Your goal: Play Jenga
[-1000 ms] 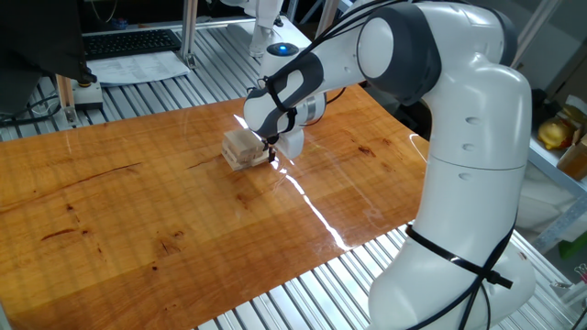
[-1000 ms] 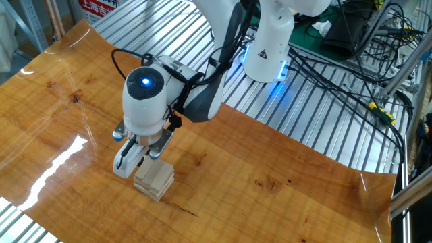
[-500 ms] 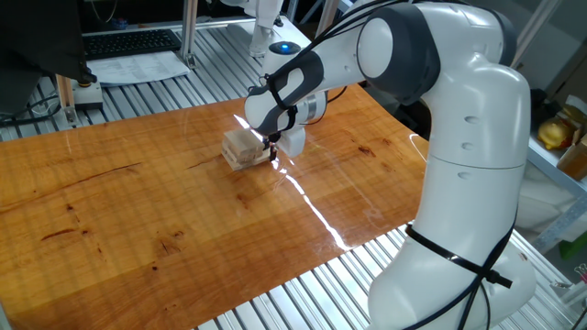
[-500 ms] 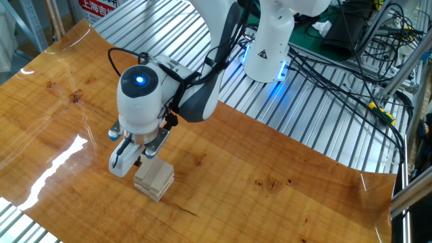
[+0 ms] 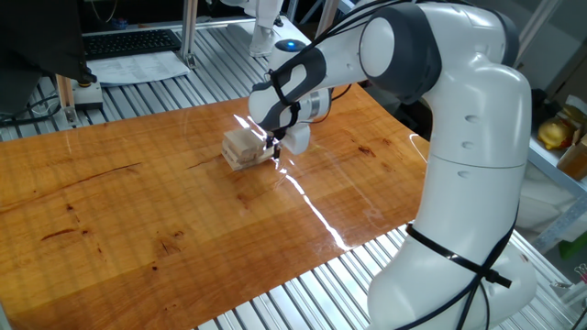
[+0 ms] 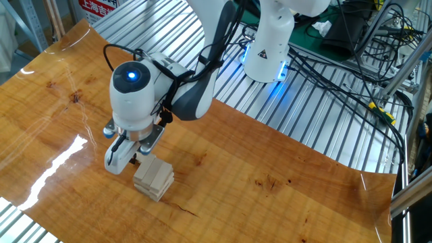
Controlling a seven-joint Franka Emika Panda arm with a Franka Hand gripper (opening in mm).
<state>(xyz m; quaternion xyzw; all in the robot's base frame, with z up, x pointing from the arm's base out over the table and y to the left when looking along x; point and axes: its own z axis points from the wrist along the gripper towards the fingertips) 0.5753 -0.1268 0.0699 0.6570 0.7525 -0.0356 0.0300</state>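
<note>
Jenga stack [image 6: 154, 179] — pale, low, crossed layers — claw [image 6: 125, 156] beside, grip state unclear

The white arm bends down from its base at the bench's far edge toward the middle of the wooden top, wrist pointing straight down, its gripper [image 6: 128, 156] hanging low with fingers [image 6: 115, 156] slightly parted, most likely holding something.

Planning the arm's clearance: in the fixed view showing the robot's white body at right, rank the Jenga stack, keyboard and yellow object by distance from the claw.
1. Jenga stack, right beside the claw.
2. Keyboard, at the back left beyond the table.
3. Yellow object, at the far right edge.
</note>
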